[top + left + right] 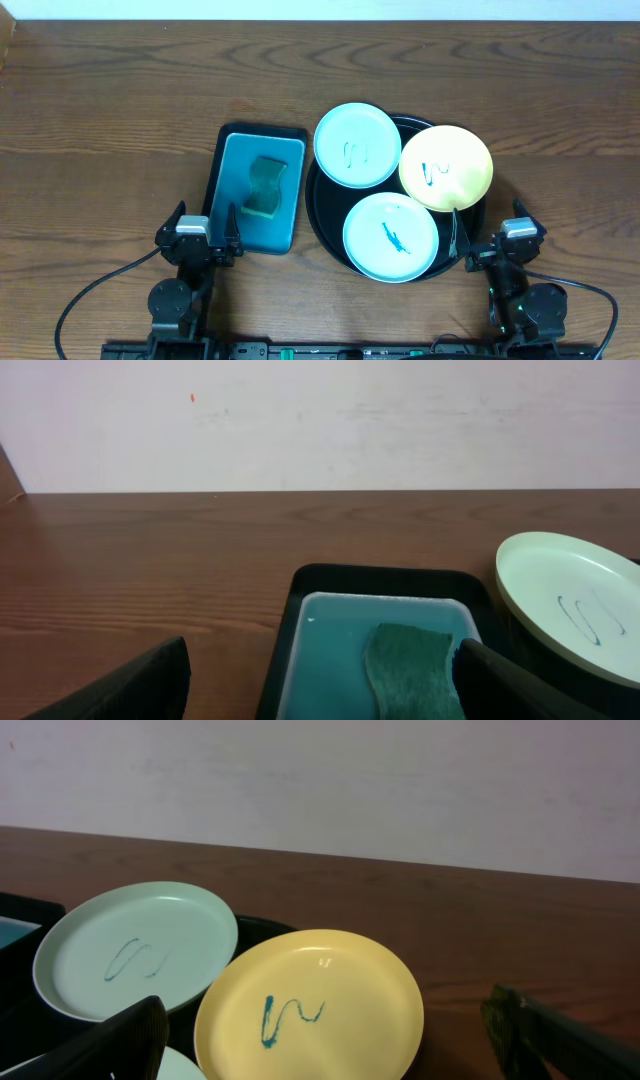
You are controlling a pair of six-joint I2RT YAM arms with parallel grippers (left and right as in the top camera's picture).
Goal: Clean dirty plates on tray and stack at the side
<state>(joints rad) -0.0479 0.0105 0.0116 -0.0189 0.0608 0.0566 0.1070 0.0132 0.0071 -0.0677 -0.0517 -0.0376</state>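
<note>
Three plates lie on the round black tray (pixel 323 207). A pale mint plate (pixel 357 145) sits at the back left, a yellow plate (pixel 446 167) at the right, and another mint plate (pixel 391 237) at the front. Each carries a dark teal scribble. My left gripper (pixel 205 216) stands open at the near end of the teal tray, holding nothing. Open and empty too, my right gripper (pixel 487 228) sits by the black tray's front right rim. In the right wrist view the yellow plate (pixel 310 1005) lies ahead between the fingers (pixel 120 1045), the back mint plate (pixel 135 950) to its left.
A rectangular teal tray (pixel 240 170) lies left of the black tray with a green sponge (pixel 265 186) in it. In the left wrist view the sponge (pixel 410 665) lies just ahead of the left gripper (pixel 325 690). Bare wooden table (pixel 110 120) surrounds both trays.
</note>
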